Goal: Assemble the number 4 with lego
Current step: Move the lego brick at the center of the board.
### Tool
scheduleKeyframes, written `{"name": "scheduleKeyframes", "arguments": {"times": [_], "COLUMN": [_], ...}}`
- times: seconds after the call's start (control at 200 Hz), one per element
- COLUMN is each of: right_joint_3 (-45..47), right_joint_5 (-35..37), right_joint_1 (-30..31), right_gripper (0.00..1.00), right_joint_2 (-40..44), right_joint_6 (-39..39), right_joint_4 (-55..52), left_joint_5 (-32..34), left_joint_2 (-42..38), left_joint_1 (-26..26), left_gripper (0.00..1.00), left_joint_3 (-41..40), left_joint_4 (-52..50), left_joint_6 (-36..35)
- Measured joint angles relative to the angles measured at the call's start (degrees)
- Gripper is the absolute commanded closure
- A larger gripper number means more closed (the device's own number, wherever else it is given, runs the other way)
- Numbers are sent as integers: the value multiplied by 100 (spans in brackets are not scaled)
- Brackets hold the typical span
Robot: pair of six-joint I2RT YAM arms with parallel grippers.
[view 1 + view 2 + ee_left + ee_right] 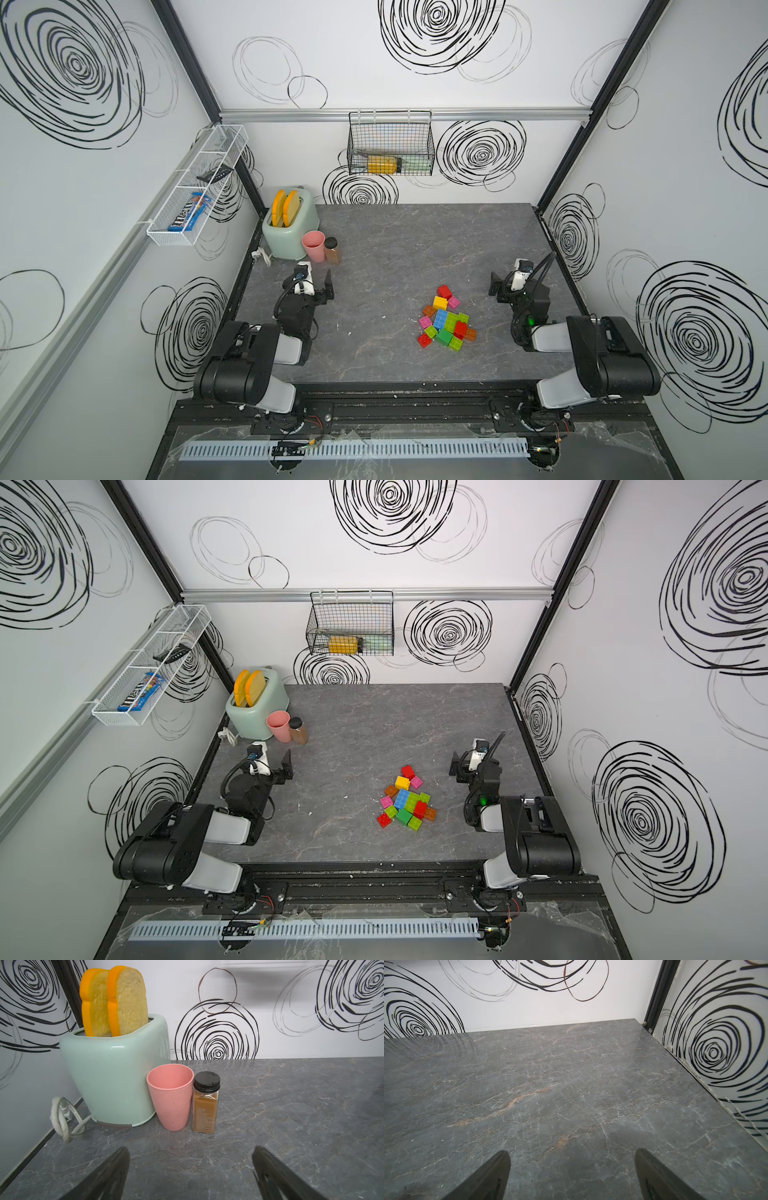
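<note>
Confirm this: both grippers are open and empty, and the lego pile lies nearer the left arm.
Not quite: the lego pile lies nearer the right arm, as a top view shows. The left gripper and right gripper are open and empty, as stated.

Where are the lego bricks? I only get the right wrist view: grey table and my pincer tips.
Observer: The lego bricks lie in a loose pile left of your right pincer, nearer the robot's base.
Operator: Do they make a 4 yet?
Observer: No, they are jumbled, with a red brick at the far end.
Operator: What does the other arm face?
Observer: The left pincer, open, faces a toaster, a pink cup and a spice jar.
</note>
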State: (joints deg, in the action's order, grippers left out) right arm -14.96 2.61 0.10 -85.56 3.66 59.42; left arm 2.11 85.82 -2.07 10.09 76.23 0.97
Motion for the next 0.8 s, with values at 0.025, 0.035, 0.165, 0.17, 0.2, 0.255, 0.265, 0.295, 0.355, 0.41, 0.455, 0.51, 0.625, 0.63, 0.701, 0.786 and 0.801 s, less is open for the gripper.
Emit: {"name": "scheduleKeyframes", "arguments": {"times": [0.025, 0.035, 0.165, 0.17, 0.2, 0.255, 0.265, 0.295, 0.355, 0.41, 0.455, 0.51, 0.625, 0.63, 0.701, 0.786, 0.801], "right_joint_3": [0, 0, 0, 0, 0, 0, 0, 0, 0, 0, 0, 0, 0, 0, 11, 11, 9], "right_joint_5": [0, 0, 0, 0, 0, -2, -2, -2, -4, -4, -4, -4, -42, -57, -212, -258, -258], "right_joint_1": [0, 0, 0, 0, 0, 0, 0, 0, 0, 0, 0, 0, -26, -31, -131, -227, -236], "right_gripper": [3, 3, 3, 3, 3, 3, 3, 3, 3, 3, 3, 3, 3, 3, 3, 3, 3], "right_joint_2": [0, 0, 0, 0, 0, 0, 0, 0, 0, 0, 0, 0, 0, 0, 13, 151, 199], "right_joint_6": [0, 0, 0, 0, 0, 0, 0, 2, 2, 0, 2, 0, 4, 7, 20, 61, 66], "right_joint_4": [0, 0, 0, 0, 0, 0, 0, 0, 0, 0, 0, 0, 0, 2, 31, -20, -50], "left_joint_5": [0, 0, 0, 0, 0, 0, 0, 0, 0, 0, 0, 0, 0, 0, -2, 109, 149], "left_joint_2": [0, 0, 0, 0, 0, 0, 0, 0, 0, 0, 0, 0, 0, 0, -15, -251, -323], "left_joint_1": [-2, 0, 0, 0, 0, 0, -2, -2, -2, -2, -2, -2, -2, -2, -2, -13, -17], "left_gripper": [4, 4, 4, 4, 4, 4, 4, 4, 4, 4, 4, 4, 4, 4, 4, 4, 4], "left_joint_3": [0, 0, 0, 0, 0, 0, 0, 0, 0, 0, 0, 0, 0, 0, -2, -85, -116], "left_joint_4": [0, 0, 0, 0, 0, 0, 0, 0, 0, 0, 0, 0, 0, 0, -2, -31, -31], "left_joint_6": [0, 0, 0, 0, 0, 0, 0, 0, 0, 0, 0, 0, 0, 0, -2, 9, 9]}}
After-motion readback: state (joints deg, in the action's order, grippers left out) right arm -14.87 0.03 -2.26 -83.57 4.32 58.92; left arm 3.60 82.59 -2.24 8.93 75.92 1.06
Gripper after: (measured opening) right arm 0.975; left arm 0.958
